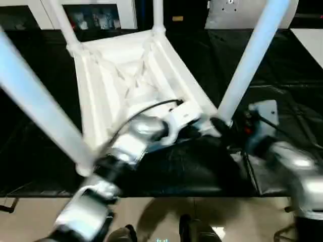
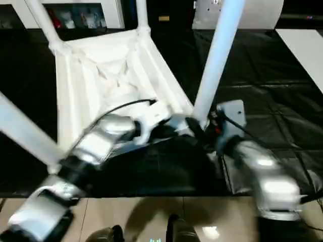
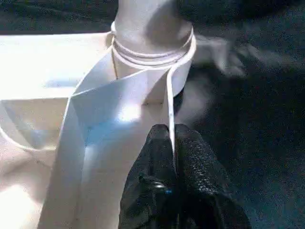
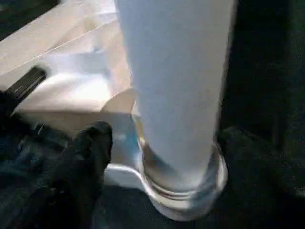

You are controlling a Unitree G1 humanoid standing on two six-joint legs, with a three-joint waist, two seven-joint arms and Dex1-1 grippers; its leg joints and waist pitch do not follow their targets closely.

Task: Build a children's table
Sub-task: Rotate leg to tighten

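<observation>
Forearms nearest, silver, reaching over the black table cover to the near right corner of the children's table. Table lies upside down on the cover, ribbed underside up, long axis running away from the robot and skewed a bit to its left. All four legs are seated in the corner sockets and point up, splaying outward. Left gripper has both black fingers pinched together on the thin upright rim wall right beside the near right socket; no gap visible between the pads apart from that wall. Right gripper sits at the base of the near right leg, fingers spread wide either side of the tube; one finger is clear of the leg, so not clamping. Near left leg slants up toward the robot's left. Far left leg and far right leg stand at the far corners. Beyond the cover, white cabinets along the back.
</observation>
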